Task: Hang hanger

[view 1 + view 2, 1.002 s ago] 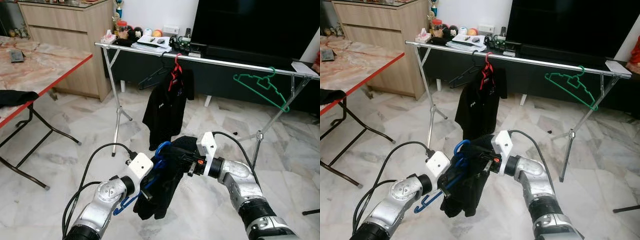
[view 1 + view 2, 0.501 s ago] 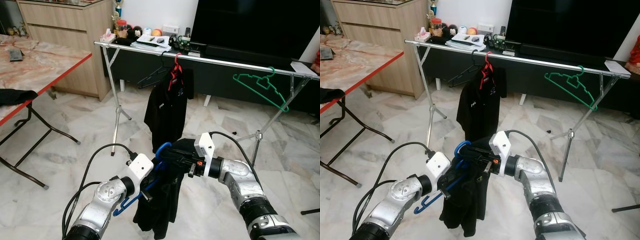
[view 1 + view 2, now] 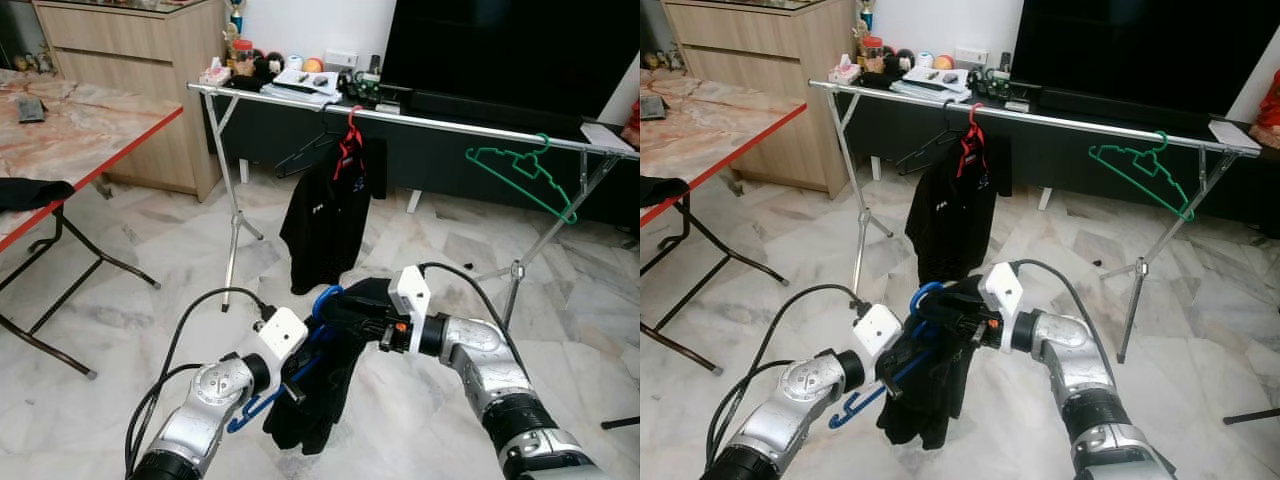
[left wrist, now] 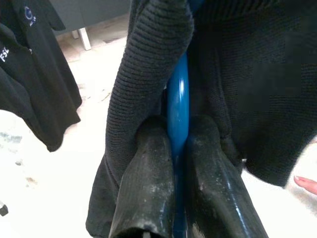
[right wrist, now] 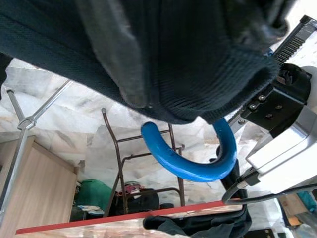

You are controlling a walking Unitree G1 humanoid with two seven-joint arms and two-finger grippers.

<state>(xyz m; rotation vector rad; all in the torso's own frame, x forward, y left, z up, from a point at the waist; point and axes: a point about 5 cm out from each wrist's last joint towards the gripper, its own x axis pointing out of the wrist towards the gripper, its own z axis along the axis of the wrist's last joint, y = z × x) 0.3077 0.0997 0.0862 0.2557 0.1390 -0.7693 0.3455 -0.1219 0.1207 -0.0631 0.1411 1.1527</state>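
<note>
I have the blue hanger point(image 3: 322, 318) in front of the robot, low and on the near side of the clothes rail point(image 3: 420, 122), with a dark knitted garment point(image 3: 330, 385) draped over it and hanging down toward the marble floor point(image 3: 120, 330). The left tool point(image 4: 179, 144) is pinched tight on the blue hanger's bar; in the left wrist view I see its two black fingers point(image 4: 146, 178) pressed against either side of the blue plastic, knit bunched around them. The right tool point(image 3: 372, 325) reaches in from the other side and is buried in the garment's upper folds close to the hook, so I cannot tell how its fingers stand. In the right wrist view the blue hook curves out free from under the dark cloth.

On the clothes rail, a red hanger point(image 3: 349, 135) carries a black shirt point(image 3: 328, 215) near the middle, a bare black hanger point(image 3: 305, 152) sits just beside it toward the rail's left end, and a green hanger point(image 3: 520, 175) hangs empty toward the right end. Beyond the rail stands a dark television point(image 3: 500, 50). Well to the left of the rail is a red-edged folding bench point(image 3: 70, 130) with a dark cloth point(image 3: 30, 192) over its near edge.
</note>
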